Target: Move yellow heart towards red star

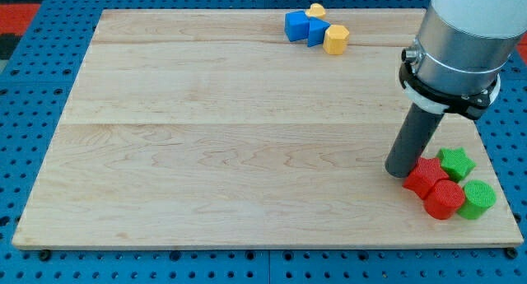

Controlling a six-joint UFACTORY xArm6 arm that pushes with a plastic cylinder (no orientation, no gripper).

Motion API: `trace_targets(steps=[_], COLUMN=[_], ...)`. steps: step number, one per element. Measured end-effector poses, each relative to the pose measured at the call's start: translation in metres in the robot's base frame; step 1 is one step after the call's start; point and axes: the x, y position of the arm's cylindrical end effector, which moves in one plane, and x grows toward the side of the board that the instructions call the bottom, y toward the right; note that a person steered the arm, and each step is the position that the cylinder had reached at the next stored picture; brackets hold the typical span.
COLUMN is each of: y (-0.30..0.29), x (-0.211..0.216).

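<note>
The yellow heart [316, 11] lies at the view's top, right of centre, touching the top of two blue blocks. The red star [425, 176] lies at the view's lower right. My tip [402, 172] rests on the board just left of the red star, touching or nearly touching it. The tip is far below the yellow heart, with most of the board's height between them.
A blue cube [296, 25], a second blue block [318, 31] and a yellow hexagon [336, 39] cluster under the heart. A green star [456, 163], a red cylinder [445, 200] and a green cylinder [477, 199] crowd the red star near the board's right edge [494, 165].
</note>
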Motion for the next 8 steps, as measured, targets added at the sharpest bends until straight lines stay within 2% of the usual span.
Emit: trace_targets(steps=[1,2,4,5,6,8], y=[-0.052,-0.088,0.005,-0.018,-0.028,-0.107], x=[-0.022,-0.097,-0.231,-0.32,-0.333,-0.332])
